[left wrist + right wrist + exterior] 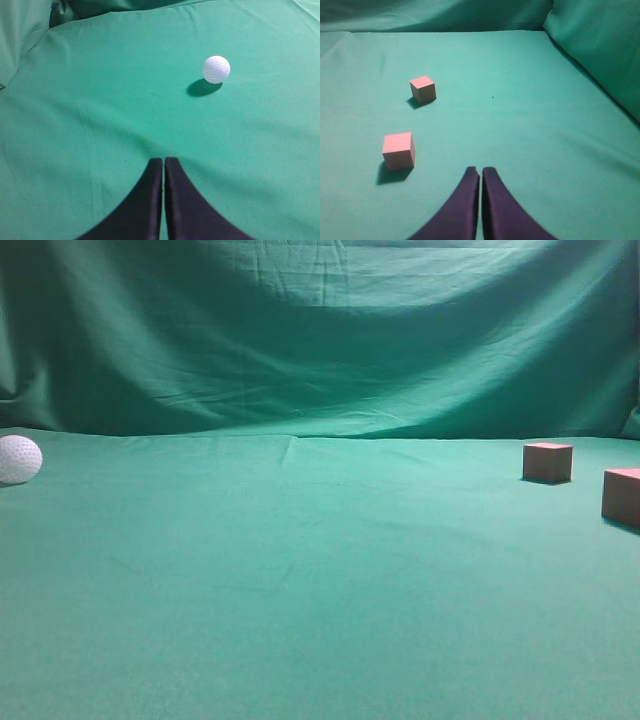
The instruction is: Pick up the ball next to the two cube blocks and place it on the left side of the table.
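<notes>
The white dimpled ball (pixel 18 459) rests on the green table (pixel 300 580) at the far left edge of the exterior view. It also shows in the left wrist view (pixel 216 69), ahead and right of my left gripper (pixel 164 161), which is shut and empty above the cloth. The two reddish-brown cube blocks (pixel 548 462) (pixel 622 497) sit at the far right, well apart from the ball. In the right wrist view they lie at the left (pixel 423 89) (pixel 398 150). My right gripper (pixel 480 171) is shut and empty, right of the nearer cube. Neither gripper shows in the exterior view.
A draped green cloth backdrop (pixel 320 330) rises behind the table. Folds of it stand at the left of the left wrist view (pixel 22 30) and at the right of the right wrist view (pixel 600 45).
</notes>
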